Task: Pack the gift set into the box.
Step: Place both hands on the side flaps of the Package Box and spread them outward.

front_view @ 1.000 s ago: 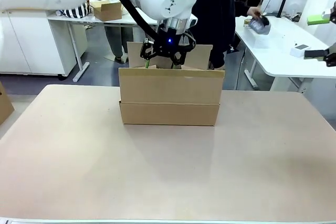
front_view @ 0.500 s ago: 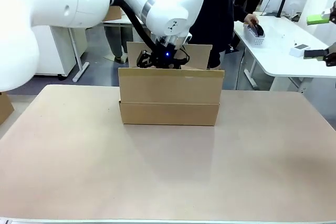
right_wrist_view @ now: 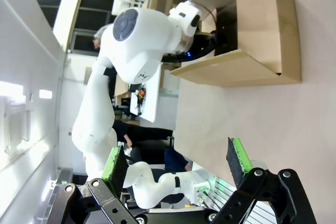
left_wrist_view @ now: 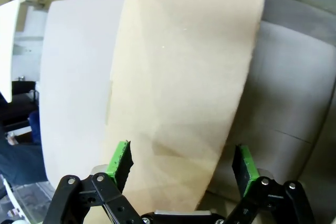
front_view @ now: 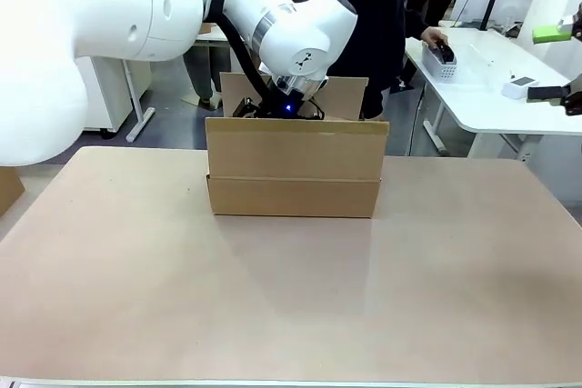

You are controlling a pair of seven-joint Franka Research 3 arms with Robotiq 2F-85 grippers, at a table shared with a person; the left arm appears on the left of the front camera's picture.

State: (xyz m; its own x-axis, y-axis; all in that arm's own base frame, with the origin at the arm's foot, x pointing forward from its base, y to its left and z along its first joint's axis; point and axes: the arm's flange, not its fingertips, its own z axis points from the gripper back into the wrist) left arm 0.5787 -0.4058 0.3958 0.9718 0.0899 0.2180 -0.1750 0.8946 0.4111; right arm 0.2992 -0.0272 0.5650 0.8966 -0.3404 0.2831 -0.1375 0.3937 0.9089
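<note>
The box [front_view: 293, 168], a plain brown carton with raised flaps, stands at the far middle of the table. My left arm [front_view: 300, 38] reaches down into it from above, and the front flap hides its gripper. In the left wrist view the left gripper [left_wrist_view: 182, 162] is open, green pads [left_wrist_view: 119, 159] wide apart. A tan cardboard panel [left_wrist_view: 184, 77] lies just beyond them, with pale surfaces beside it. I cannot make out the gift set. My right gripper [right_wrist_view: 176, 163] is open and holds nothing, off the table's right side [front_view: 551, 63], facing the box [right_wrist_view: 262, 30].
A person in dark clothes [front_view: 368, 24] stands behind the box. A white table [front_view: 491, 79] at the back right carries a small basket [front_view: 439, 56]. A brown cardboard corner [front_view: 7, 188] shows at the left edge. The near tabletop [front_view: 291, 297] is bare.
My left gripper has sunk from above the front flap down into the box, out of the front view. The right arm has not moved.
</note>
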